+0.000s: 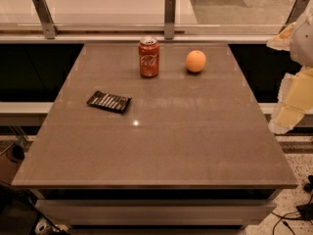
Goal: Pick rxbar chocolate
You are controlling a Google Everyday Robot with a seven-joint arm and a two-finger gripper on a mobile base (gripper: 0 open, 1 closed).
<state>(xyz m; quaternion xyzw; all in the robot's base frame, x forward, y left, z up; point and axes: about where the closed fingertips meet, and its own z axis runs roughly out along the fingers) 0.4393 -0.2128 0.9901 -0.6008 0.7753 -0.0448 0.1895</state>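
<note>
The rxbar chocolate is a flat black bar with white lettering. It lies flat on the left part of the brown table. My gripper is a pale shape at the right edge of the camera view, off the table's right side and raised above floor level. It is far from the bar and touches nothing.
A red soda can stands upright at the back middle of the table, with a round orange fruit to its right. A glass railing with metal posts runs behind the table. Cables lie on the floor at lower right.
</note>
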